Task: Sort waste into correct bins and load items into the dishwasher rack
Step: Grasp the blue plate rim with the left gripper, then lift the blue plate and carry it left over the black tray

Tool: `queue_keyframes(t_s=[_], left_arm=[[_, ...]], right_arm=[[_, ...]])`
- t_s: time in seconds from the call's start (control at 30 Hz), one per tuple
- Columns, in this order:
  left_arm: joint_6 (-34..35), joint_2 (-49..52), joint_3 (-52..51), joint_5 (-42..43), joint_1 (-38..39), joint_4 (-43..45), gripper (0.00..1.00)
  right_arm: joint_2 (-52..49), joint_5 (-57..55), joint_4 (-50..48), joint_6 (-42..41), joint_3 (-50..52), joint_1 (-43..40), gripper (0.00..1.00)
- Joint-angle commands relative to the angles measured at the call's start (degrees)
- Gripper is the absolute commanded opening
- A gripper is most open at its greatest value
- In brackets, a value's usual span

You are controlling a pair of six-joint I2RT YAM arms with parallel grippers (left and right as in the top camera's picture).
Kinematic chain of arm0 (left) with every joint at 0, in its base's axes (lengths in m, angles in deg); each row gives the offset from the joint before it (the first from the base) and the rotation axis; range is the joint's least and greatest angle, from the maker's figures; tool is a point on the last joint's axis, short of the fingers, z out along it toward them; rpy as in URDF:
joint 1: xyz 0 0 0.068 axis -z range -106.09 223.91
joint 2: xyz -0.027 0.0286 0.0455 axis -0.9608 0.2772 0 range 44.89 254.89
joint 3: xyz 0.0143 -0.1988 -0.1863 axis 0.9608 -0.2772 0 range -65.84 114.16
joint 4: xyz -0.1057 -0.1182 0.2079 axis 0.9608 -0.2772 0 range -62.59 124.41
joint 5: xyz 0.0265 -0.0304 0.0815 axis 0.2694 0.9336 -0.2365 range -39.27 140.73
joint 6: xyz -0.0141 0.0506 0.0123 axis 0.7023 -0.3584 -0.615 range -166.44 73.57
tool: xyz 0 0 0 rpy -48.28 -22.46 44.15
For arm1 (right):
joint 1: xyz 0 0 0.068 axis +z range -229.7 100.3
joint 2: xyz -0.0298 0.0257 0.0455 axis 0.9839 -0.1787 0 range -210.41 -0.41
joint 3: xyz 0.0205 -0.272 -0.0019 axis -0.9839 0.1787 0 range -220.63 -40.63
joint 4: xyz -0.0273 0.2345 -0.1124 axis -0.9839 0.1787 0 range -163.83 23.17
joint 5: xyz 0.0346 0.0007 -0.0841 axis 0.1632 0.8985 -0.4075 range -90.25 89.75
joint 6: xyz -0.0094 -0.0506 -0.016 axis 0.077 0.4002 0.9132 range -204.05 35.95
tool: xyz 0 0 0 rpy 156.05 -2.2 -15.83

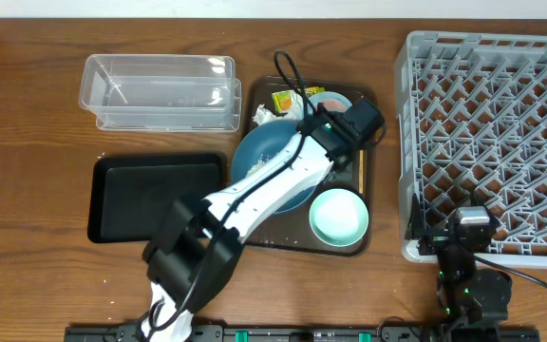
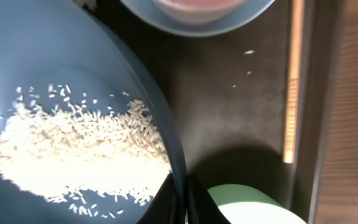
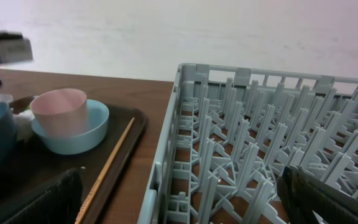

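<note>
Between left jaws, the large blue bowl (image 2: 73,56)

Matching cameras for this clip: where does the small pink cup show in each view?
Overhead: pink cup at the top end of the brown tray, partly hidden.
Left wrist: top edge, a pink sliver inside a light blue bowl.
Right wrist: left of centre, upright in that bowl.
Shared landmark: the chopsticks along the tray's edge.
</note>
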Motion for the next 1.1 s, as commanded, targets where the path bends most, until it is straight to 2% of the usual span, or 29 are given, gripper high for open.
queue_keyframes(t_s=[0.0, 0.23, 0.37, 0.63, 1.07], left_arm=[[-0.07, -3.61, -0.02, -2.21, -0.22, -0.26, 0.06], [-0.22, -7.65, -0.02, -2.69, -0.22, -0.59, 0.06], [-0.22, -9.57, -0.02, -5.86, -0.31, -1.68, 0.06], [-0.2, -14.36, -0.02, -5.81, -3.54, -3.56, 0.06], [-0.98, -23.23, -0.04, 7.63, -18.51, -6.93, 0.06]], right_arm=[[0.31, -0.15, 0.07, 0.66, 0.22, -0.26, 0.99], [0.31, -0.15, 0.07, 0.68, 0.22, -0.26, 0.99], [0.31, -0.15, 0.07, 0.68, 0.22, -0.26, 0.99], [0.31, -0.15, 0.07, 0.68, 0.22, -0.26, 0.99], [0.31, -0.15, 0.07, 0.68, 0.22, -0.26, 0.99]])
